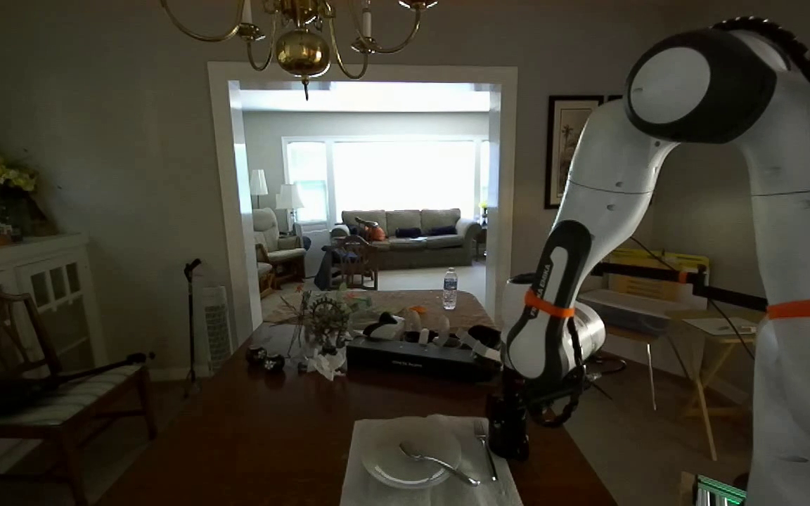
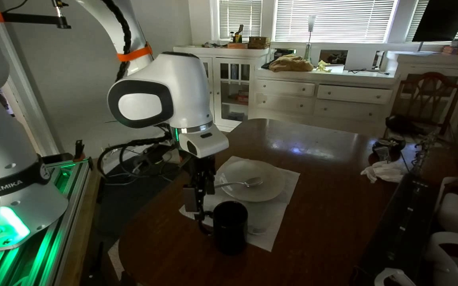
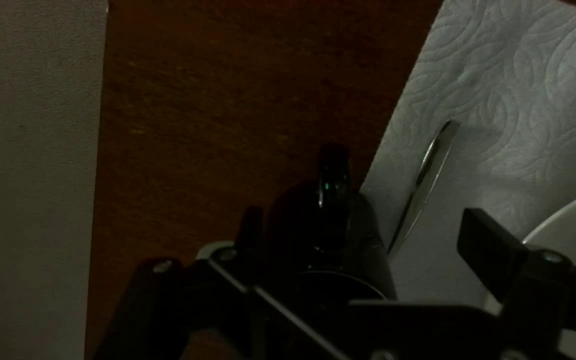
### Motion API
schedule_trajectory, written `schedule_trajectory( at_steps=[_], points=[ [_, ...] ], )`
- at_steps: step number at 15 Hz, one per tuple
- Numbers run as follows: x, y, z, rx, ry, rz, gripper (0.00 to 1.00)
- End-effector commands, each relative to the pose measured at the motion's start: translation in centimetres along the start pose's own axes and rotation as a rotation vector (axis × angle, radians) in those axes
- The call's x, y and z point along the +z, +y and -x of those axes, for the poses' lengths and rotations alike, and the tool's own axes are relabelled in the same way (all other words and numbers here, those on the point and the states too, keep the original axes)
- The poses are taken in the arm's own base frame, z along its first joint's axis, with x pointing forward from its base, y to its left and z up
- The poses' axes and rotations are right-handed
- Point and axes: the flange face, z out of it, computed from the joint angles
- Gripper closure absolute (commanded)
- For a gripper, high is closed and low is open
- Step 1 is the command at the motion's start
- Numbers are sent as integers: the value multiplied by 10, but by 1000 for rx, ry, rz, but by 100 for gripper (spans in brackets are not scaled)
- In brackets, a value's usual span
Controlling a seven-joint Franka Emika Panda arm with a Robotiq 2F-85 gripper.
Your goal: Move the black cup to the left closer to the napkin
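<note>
Standing upright at napkin (image 2: pixel 272 214) edge: black cup (image 2: pixel 231 230) (gripper (image 3: pixel 363 223), spread, near handle (image 3: pixel 334 187)).

Both exterior views overlook the same table (image 1: pixel 250 439) from different sides; the wrist view looks closely down.

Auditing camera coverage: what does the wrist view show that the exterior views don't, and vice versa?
Wrist view only: embossed loops on the napkin, and the plainly open spread of the gripper.

Exterior views only: the Franka arm, a wooden chair, a long black box, and the tines of the fork.

Shared: napkin, gripper, wooden table, plus the black mug, white plate and fork, all three only partly visible in the wrist view.
</note>
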Motion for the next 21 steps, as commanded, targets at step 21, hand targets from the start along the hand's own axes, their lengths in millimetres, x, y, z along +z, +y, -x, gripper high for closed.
schedule_trajectory(
  at_steps=[21],
  points=[
    [-234,0,27,-109,32,-12,0]
  ],
)
